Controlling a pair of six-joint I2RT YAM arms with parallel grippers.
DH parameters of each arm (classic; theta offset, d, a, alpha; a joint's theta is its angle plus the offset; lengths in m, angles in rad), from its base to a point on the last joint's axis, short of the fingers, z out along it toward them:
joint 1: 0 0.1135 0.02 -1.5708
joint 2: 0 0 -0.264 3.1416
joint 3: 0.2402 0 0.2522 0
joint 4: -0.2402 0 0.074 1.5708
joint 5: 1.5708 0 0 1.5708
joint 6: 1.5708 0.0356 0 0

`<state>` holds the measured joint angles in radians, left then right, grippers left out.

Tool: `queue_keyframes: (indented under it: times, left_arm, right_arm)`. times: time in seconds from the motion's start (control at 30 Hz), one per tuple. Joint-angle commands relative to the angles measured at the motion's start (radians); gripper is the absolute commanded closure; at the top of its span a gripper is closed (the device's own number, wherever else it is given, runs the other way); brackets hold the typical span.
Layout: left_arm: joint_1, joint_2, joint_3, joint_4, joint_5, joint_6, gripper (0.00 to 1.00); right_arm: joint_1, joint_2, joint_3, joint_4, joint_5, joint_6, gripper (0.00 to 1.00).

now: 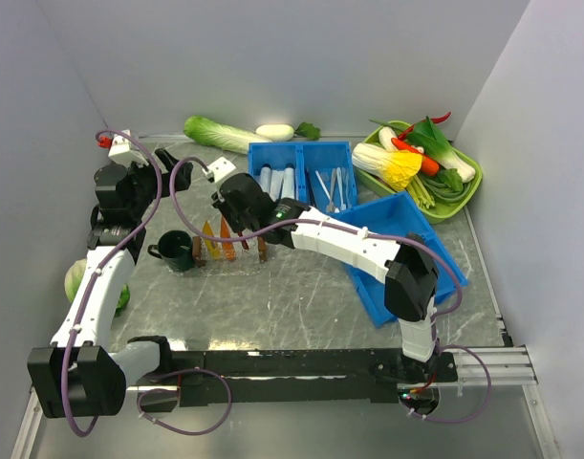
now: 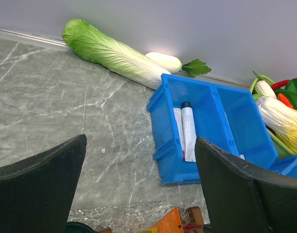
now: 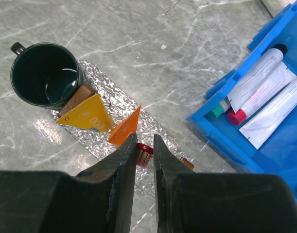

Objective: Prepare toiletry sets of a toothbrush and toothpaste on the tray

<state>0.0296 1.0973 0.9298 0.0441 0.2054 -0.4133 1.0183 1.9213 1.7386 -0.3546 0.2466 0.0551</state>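
Note:
The clear tray (image 3: 116,94) shows as a crinkly frosted patch on the marble, also in the top view (image 1: 236,260). On it stand a yellow toothpaste tube (image 3: 87,114) and an orange one (image 3: 125,130), also seen from above, yellow (image 1: 210,239) and orange (image 1: 227,239). My right gripper (image 3: 144,141) hangs just over the tray (image 1: 242,215), its jaws closed on the dark red toothbrush (image 3: 144,154), whose head shows between the fingertips. My left gripper (image 2: 141,141) is wide open and empty, held above the table behind the tray (image 1: 169,160).
A dark green mug (image 3: 46,73) stands at the tray's left end. Brown blocks (image 3: 76,97) (image 3: 186,164) lie at both ends of the tray. Blue bins (image 1: 301,172) with white tubes stand behind, a larger blue bin (image 1: 406,249) at right, and a green vegetable dish (image 1: 468,191) at far right.

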Motion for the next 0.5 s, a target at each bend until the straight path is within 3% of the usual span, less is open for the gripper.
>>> queue_keyframes:
  times: [0.0,0.27,0.47]
  left_arm:
    - [0.007,0.003,0.030,0.043,0.017,-0.013,0.03]
    - [0.007,0.003,0.032,0.045,0.020,-0.016,0.03]
    - [0.007,0.001,0.029,0.043,0.023,-0.018,0.03]
  right_arm:
    - [0.005,0.025,0.036,-0.093,0.039,0.032,1.00]
    - [0.009,0.015,0.078,-0.172,0.086,0.048,1.00]
    - [0.014,-0.030,0.036,-0.120,0.121,0.075,1.00]
